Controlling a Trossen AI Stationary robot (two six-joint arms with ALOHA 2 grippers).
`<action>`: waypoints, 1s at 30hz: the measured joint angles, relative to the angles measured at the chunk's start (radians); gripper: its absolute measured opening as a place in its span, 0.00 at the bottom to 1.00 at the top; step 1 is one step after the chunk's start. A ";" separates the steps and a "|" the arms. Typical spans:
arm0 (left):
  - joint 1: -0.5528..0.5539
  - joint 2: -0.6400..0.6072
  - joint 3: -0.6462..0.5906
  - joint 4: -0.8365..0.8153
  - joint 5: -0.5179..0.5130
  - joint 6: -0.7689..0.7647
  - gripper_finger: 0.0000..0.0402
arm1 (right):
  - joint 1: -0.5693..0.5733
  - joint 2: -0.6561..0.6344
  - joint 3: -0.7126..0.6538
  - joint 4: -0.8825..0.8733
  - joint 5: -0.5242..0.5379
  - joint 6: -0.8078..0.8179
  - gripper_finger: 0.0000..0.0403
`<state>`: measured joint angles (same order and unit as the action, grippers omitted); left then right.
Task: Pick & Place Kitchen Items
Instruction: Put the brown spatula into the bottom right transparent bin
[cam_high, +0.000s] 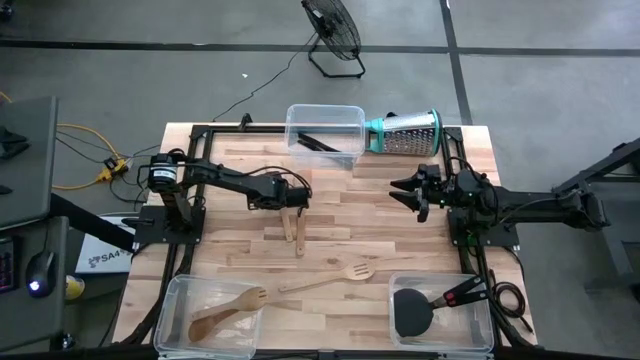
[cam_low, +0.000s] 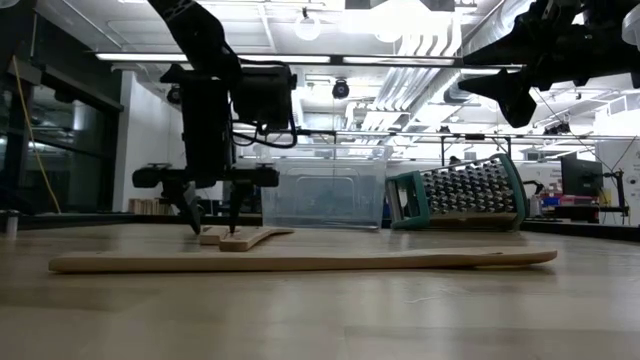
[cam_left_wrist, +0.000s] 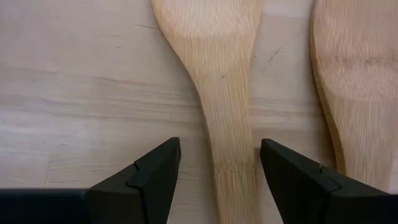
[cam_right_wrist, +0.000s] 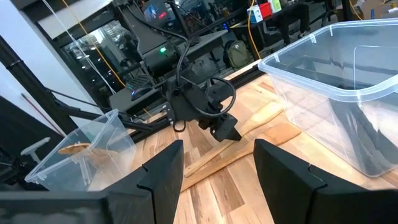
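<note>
Almost no lettering is showing legibly anywhere in these views. The one exception is a flat white box (cam_high: 100, 258) lying on the floor beside the left edge of the table, well away from the jaws of either arm; it is carrying dark printing that seems to begin "SA4", though the rest is running out of sight under the table frame and cannot be made out. The small coloured packages on a shelf in the room behind, seen past the right arm's open jaws, are bearing marks too small to read. The wooden utensils, the clear plastic bins and the steel cone grater are displaying no readable label, brand or number.
</note>
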<state>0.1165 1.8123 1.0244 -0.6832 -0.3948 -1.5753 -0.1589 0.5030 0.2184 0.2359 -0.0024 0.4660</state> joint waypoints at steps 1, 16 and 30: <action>0.000 0.001 0.000 -0.010 0.003 0.000 0.56 | 0.000 0.000 0.000 0.000 0.000 0.000 0.47; 0.001 0.003 -0.001 -0.072 0.075 0.040 0.56 | 0.000 0.000 0.000 0.000 0.000 0.000 0.47; 0.002 0.004 -0.004 -0.064 0.108 0.045 0.38 | 0.000 0.000 0.000 0.000 0.000 0.000 0.47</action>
<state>0.1181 1.8168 1.0206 -0.7472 -0.2867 -1.5303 -0.1591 0.5030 0.2184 0.2356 -0.0027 0.4660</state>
